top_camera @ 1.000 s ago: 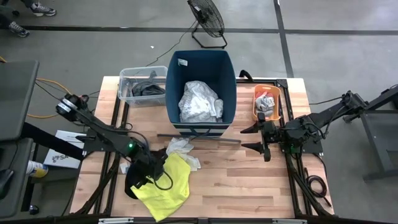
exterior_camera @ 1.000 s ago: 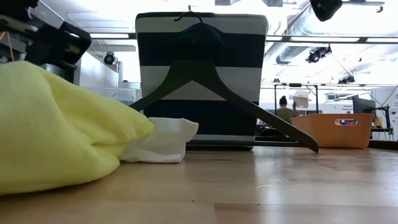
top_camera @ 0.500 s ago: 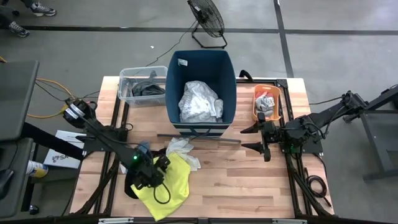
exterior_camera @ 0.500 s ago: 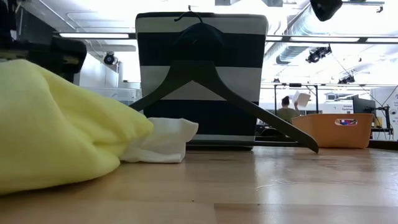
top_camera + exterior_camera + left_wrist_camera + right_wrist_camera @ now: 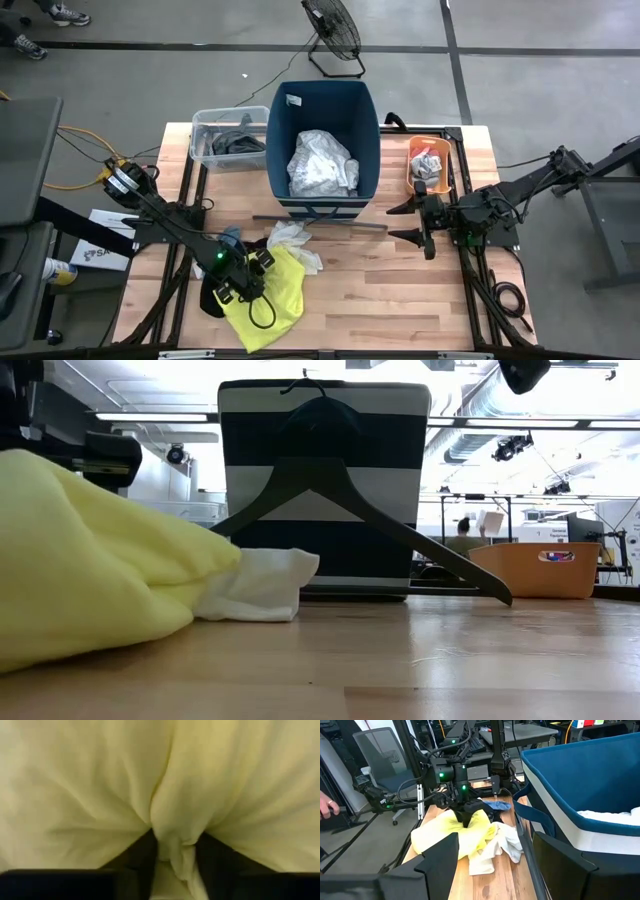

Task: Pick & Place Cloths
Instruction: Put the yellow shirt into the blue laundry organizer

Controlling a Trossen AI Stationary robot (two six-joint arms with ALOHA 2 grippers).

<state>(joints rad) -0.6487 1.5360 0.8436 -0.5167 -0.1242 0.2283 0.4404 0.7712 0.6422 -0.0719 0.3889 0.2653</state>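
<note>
The neon-yellow shirt (image 5: 272, 297) lies bunched at the table's near left, partly over a black cloth (image 5: 210, 301). My left gripper (image 5: 243, 283) stands on top of it, shut on a fold, and also shows from the right wrist view (image 5: 465, 818). A small white cloth (image 5: 294, 241) and a blue piece (image 5: 230, 238) lie just beyond the shirt. A large white garment (image 5: 322, 165) lies inside the dark-blue bin (image 5: 372, 120). My right gripper (image 5: 412, 222) hovers open at the right, beside the bin, with nothing between its fingers. My left gripper pinches a raised fold (image 5: 175, 842) of the yellow shirt between its two fingers (image 5: 142, 855). It comes from above, pointing down. The cloth puckers into creases that run toward the pinch. The rest of the shirt (image 5: 90, 580) lies on the table.
A black hanger (image 5: 350, 510) leans on the bin's near wall. A clear tub (image 5: 205, 128) with dark clothes stands at the far left, and an orange tub (image 5: 428, 147) with pale pieces stands right of the bin. Bare wood lies at the near right. A hand (image 5: 326, 807) shows beyond the table.
My left gripper has gone down onto the yellow shirt and a little toward the table's near edge. The shirt's top has drawn together under it; the rest of the shirt has stayed on the table.
</note>
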